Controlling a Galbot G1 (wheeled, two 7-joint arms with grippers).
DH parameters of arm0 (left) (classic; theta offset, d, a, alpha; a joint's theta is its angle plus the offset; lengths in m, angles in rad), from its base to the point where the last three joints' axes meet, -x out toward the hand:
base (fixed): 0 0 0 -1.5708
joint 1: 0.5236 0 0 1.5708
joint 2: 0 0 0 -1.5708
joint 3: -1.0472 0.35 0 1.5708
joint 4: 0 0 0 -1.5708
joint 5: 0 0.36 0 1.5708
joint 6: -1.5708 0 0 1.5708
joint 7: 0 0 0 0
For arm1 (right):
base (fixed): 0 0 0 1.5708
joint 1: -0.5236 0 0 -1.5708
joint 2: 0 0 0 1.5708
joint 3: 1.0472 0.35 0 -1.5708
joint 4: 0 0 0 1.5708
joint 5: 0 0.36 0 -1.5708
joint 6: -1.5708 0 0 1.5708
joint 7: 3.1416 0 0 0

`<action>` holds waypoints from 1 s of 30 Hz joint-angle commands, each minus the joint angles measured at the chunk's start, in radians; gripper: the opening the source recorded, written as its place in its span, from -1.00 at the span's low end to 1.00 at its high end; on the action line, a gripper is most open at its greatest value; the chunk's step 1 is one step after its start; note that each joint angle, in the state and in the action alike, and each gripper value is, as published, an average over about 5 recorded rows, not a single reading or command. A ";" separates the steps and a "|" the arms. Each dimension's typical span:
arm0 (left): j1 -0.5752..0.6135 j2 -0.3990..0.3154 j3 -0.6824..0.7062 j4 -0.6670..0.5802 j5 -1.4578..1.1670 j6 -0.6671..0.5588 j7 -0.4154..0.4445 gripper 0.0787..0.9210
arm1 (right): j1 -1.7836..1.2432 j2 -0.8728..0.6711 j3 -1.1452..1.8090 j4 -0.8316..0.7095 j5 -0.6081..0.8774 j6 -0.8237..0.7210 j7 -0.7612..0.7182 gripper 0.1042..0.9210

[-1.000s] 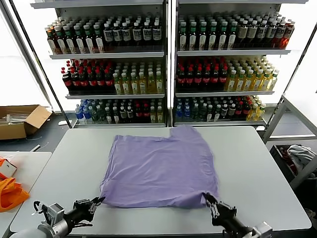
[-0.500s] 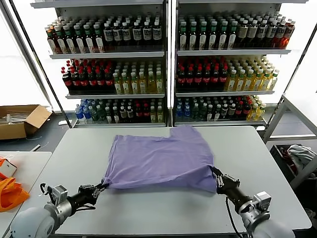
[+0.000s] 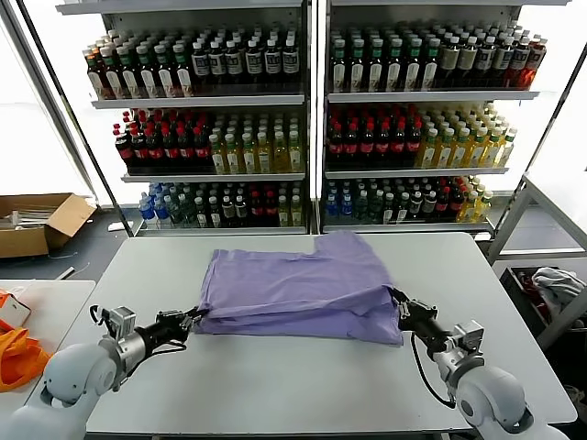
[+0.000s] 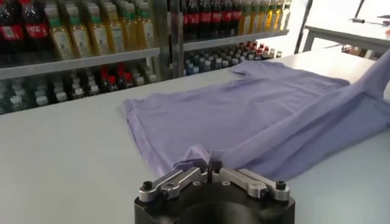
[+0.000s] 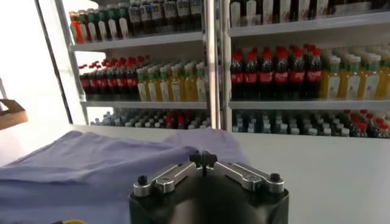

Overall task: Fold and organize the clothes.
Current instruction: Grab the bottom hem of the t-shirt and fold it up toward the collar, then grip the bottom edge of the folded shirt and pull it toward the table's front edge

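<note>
Shelves (image 3: 312, 101) hold rows of bottles (image 3: 193, 60). On the worktop (image 3: 275, 385), left claw (image 3: 194, 316) and right claw (image 3: 396, 302) each pinch the T-shirt's (image 3: 298, 289) front corners.

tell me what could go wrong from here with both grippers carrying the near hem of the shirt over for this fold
1. Each hold is small: the left gripper and right gripper pinch only the corners of the lavender T-shirt, so a corner might slip out mid-fold.
2. The hem between them sags, so the fold line could land crooked or bunched.
3. The right corner sits farther forward than the left, which may skew the fold on the table.
</note>
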 commanded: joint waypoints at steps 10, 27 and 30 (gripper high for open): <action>-0.153 -0.030 0.049 0.160 -0.025 -0.031 -0.048 -0.46 | 0.006 0.021 0.023 0.001 0.006 -0.006 0.055 -0.43; 0.107 -0.084 -0.083 -0.007 -0.024 -0.042 -0.120 0.68 | -0.286 0.110 0.136 0.183 -0.059 -0.084 0.175 0.71; 0.109 -0.100 -0.082 -0.002 -0.025 -0.042 -0.134 0.75 | -0.276 0.138 0.118 0.144 -0.067 -0.108 0.214 0.75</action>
